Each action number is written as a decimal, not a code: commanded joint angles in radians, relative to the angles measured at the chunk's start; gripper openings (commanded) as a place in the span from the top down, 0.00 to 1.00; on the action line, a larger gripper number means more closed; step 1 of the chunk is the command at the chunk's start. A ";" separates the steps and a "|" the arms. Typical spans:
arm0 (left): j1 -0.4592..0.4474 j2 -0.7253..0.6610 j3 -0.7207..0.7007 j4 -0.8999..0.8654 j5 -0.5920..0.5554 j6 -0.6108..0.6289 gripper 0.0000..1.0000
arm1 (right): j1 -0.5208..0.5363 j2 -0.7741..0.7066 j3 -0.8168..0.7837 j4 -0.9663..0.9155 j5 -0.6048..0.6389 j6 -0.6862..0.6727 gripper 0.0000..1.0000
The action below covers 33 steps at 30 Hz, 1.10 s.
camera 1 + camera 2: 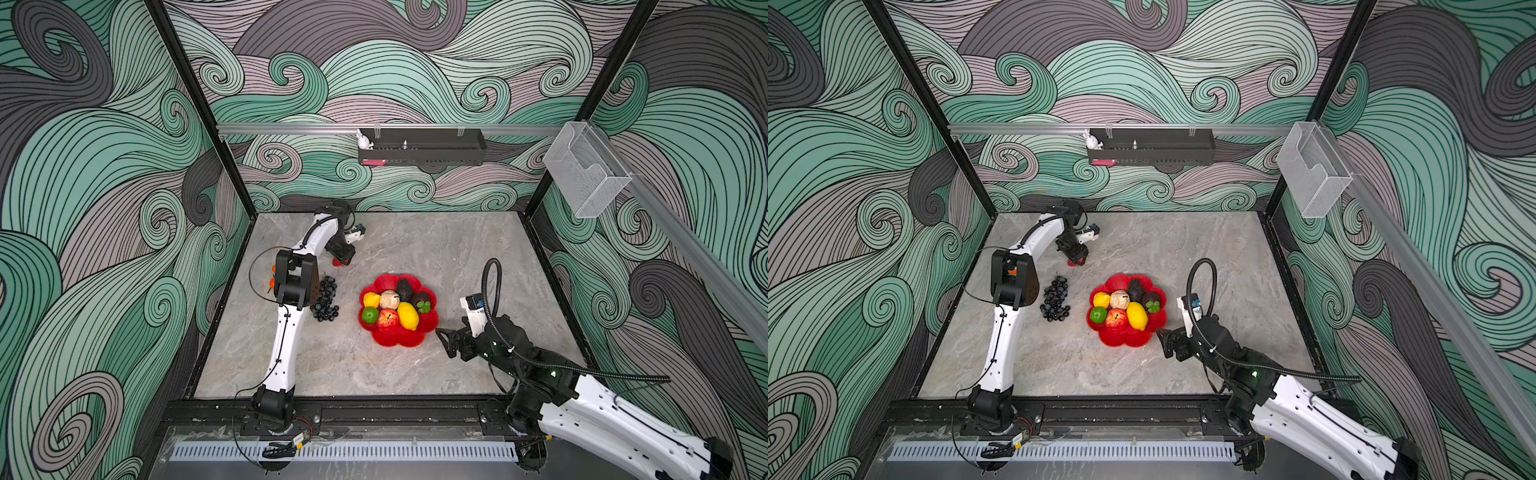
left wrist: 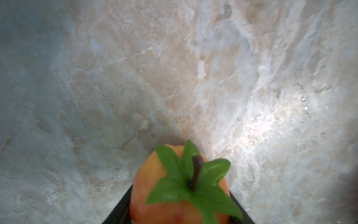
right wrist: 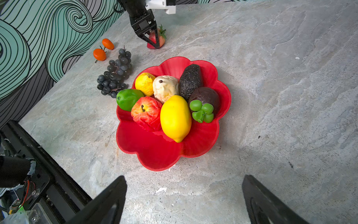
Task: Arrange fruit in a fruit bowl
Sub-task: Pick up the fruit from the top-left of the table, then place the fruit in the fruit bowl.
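Strawberry (image 2: pixel 151 186) on bench (image 2: pixel 96 77), pinched between my left jaws; my right jaws wide apart, just beside fruit bowl (image 3: pixel 155 155); grapes (image 3: pixel 116 77), oranges (image 3: pixel 99 54) outside it.

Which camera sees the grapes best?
The right wrist view: the grapes show whole, big and sharp. Both top views show the grapes small, and in a top view the left arm covers their edge. The left wrist view misses them.
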 commanded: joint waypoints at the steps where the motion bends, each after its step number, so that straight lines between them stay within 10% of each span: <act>1: 0.008 -0.057 -0.028 0.007 0.031 -0.083 0.55 | -0.006 -0.002 0.005 0.022 -0.007 0.016 0.06; 9: 0.005 -0.335 -0.287 0.214 0.100 -0.212 0.59 | -0.005 -0.006 0.027 -0.001 -0.006 0.014 0.06; 17: -0.025 -0.865 -0.851 0.687 0.241 -0.462 0.60 | -0.008 0.062 0.100 0.005 -0.030 0.018 0.07; 21: -0.119 -1.074 -1.072 0.882 0.249 -0.657 0.60 | -0.010 0.107 0.144 0.024 -0.048 0.006 0.08; 33: -0.489 -1.383 -1.402 0.950 0.157 -0.566 0.60 | -0.010 0.179 0.276 -0.001 -0.156 0.000 0.12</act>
